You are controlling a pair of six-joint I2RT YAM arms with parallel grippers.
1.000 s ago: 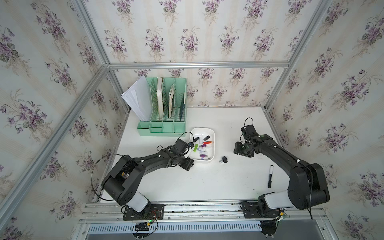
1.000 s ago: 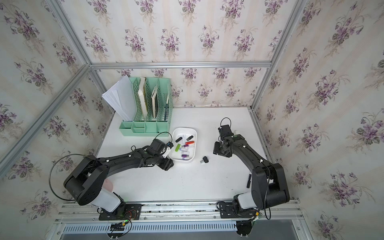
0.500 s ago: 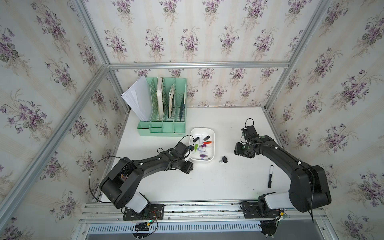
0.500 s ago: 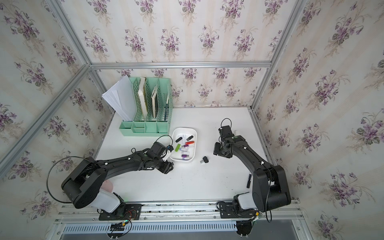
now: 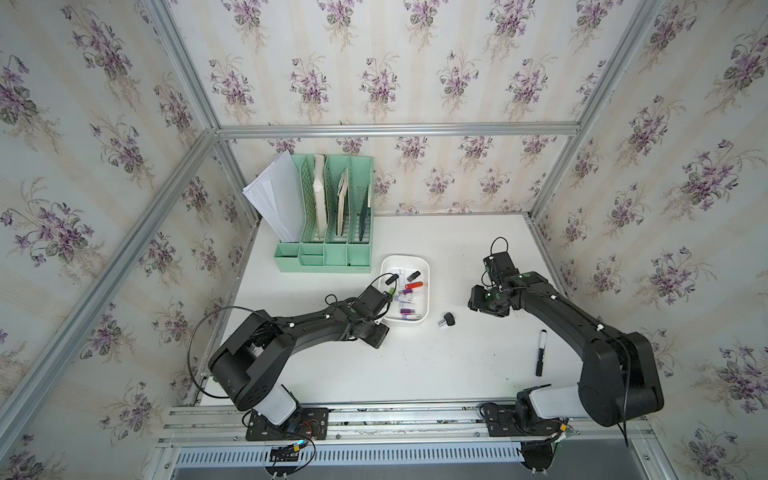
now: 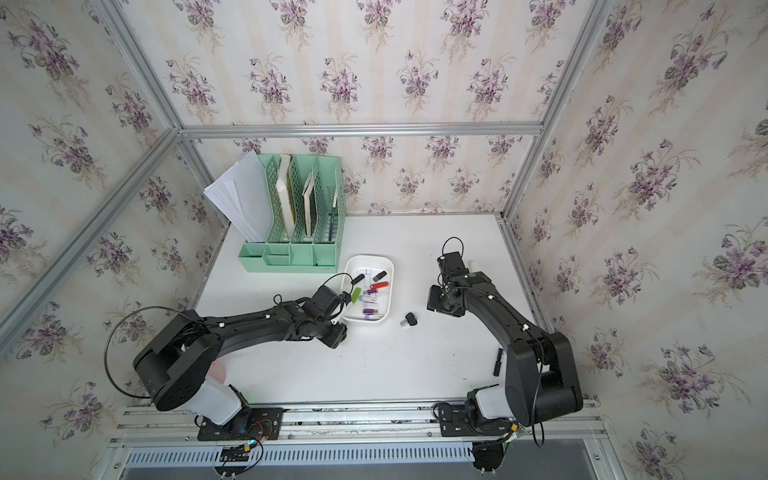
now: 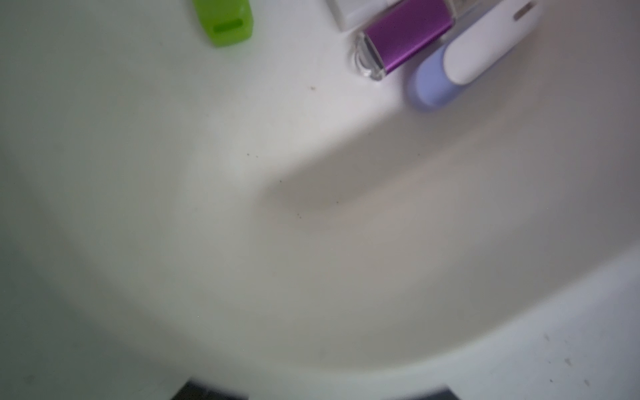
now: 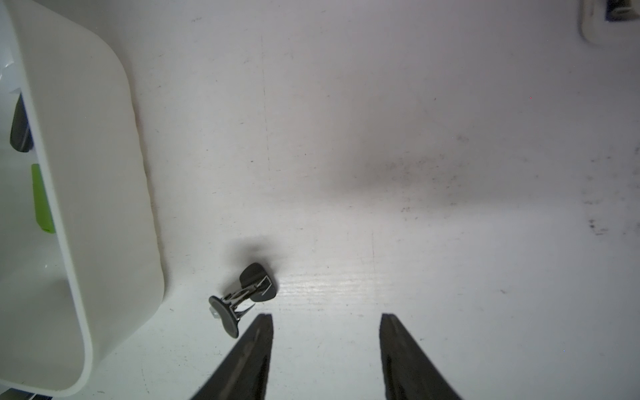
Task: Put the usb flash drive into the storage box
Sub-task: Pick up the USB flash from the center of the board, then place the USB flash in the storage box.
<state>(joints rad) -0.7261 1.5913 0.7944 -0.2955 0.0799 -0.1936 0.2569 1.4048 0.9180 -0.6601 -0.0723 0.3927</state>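
A black usb flash drive point(image 5: 447, 320) point(image 6: 410, 319) with a metal swivel lies on the white table, just right of the storage box point(image 5: 426, 266) point(image 6: 390, 266). The box is a shallow white tub that holds several drives, among them a green one point(image 7: 225, 20) and a purple one point(image 7: 405, 38). My right gripper point(image 5: 484, 301) point(image 8: 327, 322) is open with bare table between its fingers. The black drive point(image 8: 247, 294) lies just beyond one fingertip. My left gripper point(image 5: 377, 336) point(image 7: 327, 393) is at the box's near left corner. Only its tips show, set apart, with nothing between them.
A mint-green file organizer point(image 5: 328, 224) with papers and books stands at the back left. A black marker point(image 5: 541, 353) lies near the right arm's base. A small white object point(image 6: 473, 264) sits behind the right wrist. Metal frame rails border the table.
My left gripper has slid a little toward the table's front, beside the box's corner. The right arm and the black drive have not moved.
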